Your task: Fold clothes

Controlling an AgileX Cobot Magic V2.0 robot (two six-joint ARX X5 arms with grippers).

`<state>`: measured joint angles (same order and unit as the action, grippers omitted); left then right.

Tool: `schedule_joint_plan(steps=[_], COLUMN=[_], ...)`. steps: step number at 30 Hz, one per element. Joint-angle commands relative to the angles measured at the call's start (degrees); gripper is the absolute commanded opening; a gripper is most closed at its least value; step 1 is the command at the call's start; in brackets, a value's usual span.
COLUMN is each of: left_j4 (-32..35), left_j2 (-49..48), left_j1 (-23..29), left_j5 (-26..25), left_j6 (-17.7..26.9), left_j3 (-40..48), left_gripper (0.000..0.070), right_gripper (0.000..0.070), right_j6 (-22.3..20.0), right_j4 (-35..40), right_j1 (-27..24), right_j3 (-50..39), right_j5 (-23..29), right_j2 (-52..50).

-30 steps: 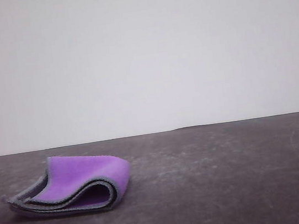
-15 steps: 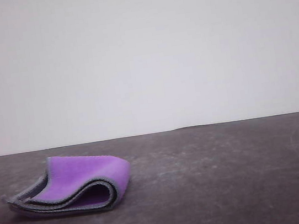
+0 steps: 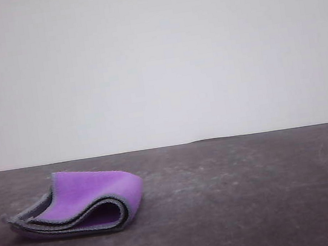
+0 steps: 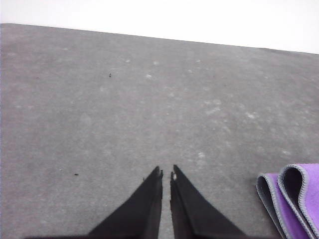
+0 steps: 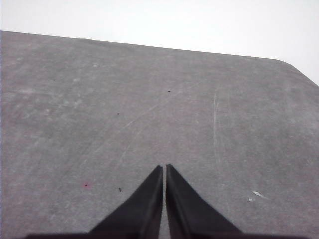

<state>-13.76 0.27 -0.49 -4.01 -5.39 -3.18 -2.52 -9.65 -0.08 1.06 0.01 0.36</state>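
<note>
**Inspector A:** What is recorded for the cloth point(image 3: 77, 202)?

**Inspector B:** In the front view it is found lying on the dark grey desk point(image 3: 254, 196), on the left side and toward the near edge. It is folded over on itself in loose layers. The bright purple face is turned up and outward, and a darker, shadowed purple is seen inside the fold. A light-grey stitched edge is traced along the layered front, which gapes slightly at the right-hand bend.

**Inspector A:** And the left hand point(image 4: 166, 173)?

**Inspector B:** In the left wrist view its two black fingers are brought nearly together, with only a thin slit left between the tips. Nothing is held between them. A corner of the cloth point(image 4: 291, 199) is seen near the fingers but apart from them, with purple and grey layers and the stitched border visible. The tips are clear of the desk.

**Inspector A:** The right hand point(image 5: 164, 168)?

**Inspector B:** In the right wrist view its fingers are pressed together, tip against tip, and nothing is gripped. Bare desk surface point(image 5: 149, 99) is seen beyond them, marked by pale scuffs and a few small specks.

**Inspector A:** The background?

**Inspector B:** A plain pale wall point(image 3: 155, 63) is noted behind the desk.
</note>
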Motion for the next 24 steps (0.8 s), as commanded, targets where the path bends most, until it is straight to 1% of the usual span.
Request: schedule_joint_plan(steps=[1, 24], left_j4=[-0.3, -0.3], left_j2=[0.0, 0.0], left_j1=[0.1, 0.1], left_j5=[0.2, 0.2], left_j6=[0.0, 0.0], left_j3=[1.1, 1.1], left_gripper=[0.0017, 0.0017], right_gripper=[0.0002, 0.0002], right_j6=[0.6, 0.6], right_j4=[0.6, 0.6], right_j1=[0.1, 0.1], right_j3=[-0.3, -0.3], right_j5=[0.0, 0.0], right_j2=[-0.2, -0.2])
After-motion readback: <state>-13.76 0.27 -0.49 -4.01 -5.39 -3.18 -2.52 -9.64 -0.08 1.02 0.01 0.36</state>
